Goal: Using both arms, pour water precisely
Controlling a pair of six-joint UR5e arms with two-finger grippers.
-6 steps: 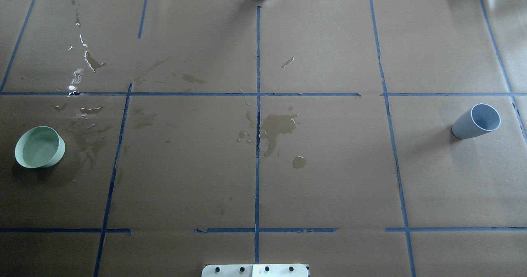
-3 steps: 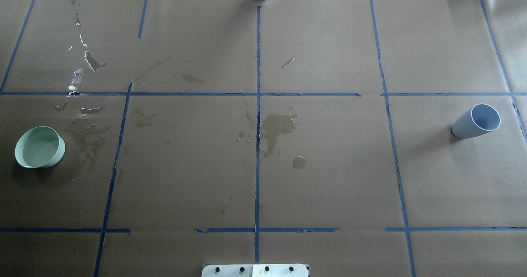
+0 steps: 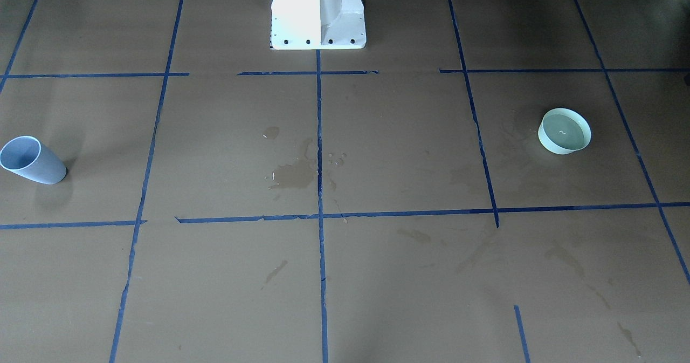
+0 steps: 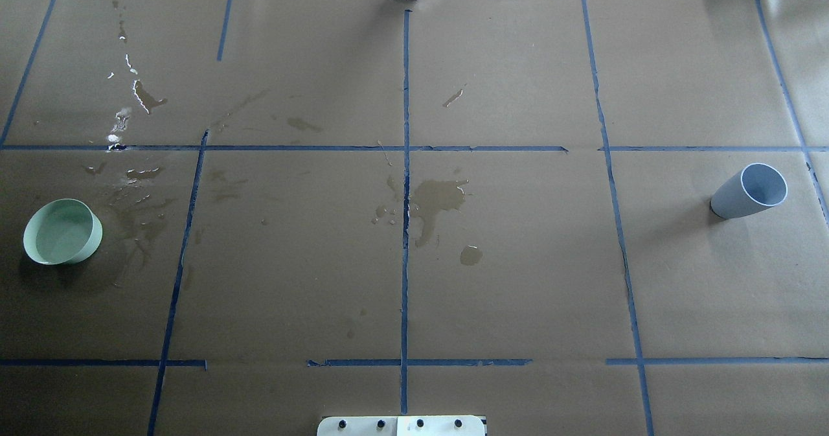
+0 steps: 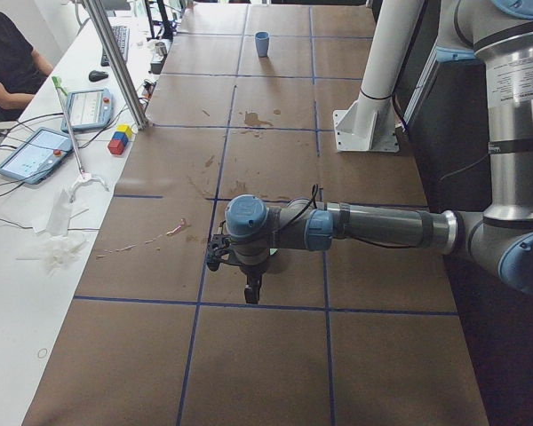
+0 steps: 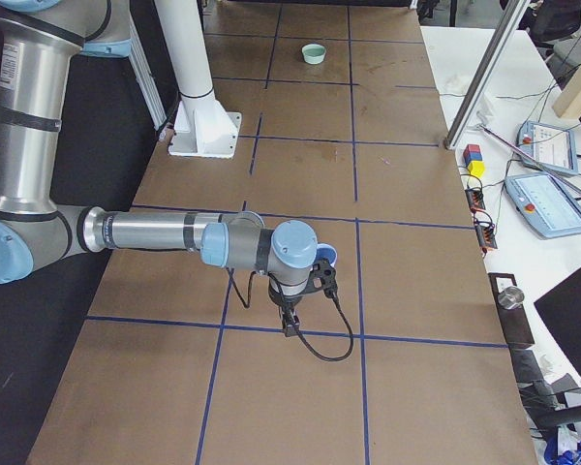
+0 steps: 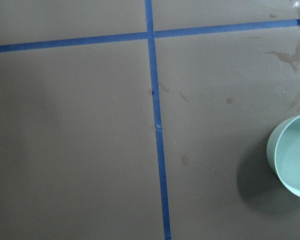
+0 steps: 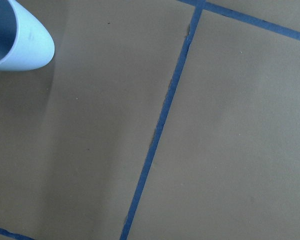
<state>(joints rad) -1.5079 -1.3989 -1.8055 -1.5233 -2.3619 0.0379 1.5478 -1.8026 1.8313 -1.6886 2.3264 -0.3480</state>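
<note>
A pale green bowl [image 4: 63,232] sits at the table's left; it also shows in the front view [image 3: 564,131] and the left wrist view [image 7: 292,162]. The water [image 3: 563,132] shows as a faint sheen inside it. A grey-blue cup [image 4: 751,191] stands at the right, also in the front view [image 3: 29,161] and the right wrist view [image 8: 20,40]. My left gripper [image 5: 250,291] hangs high over the paper at the near end. My right gripper [image 6: 290,323] hangs beside the cup [image 6: 327,257]. I cannot tell whether either is open or shut.
Brown paper with a grid of blue tape [image 4: 406,183] covers the table. Spilled puddles [image 4: 437,199] lie at the centre and wet streaks [image 4: 139,96] at the far left. The white pedestal [image 3: 318,12] stands at the robot's side. Tablets and blocks [image 5: 120,140] lie beyond the far edge.
</note>
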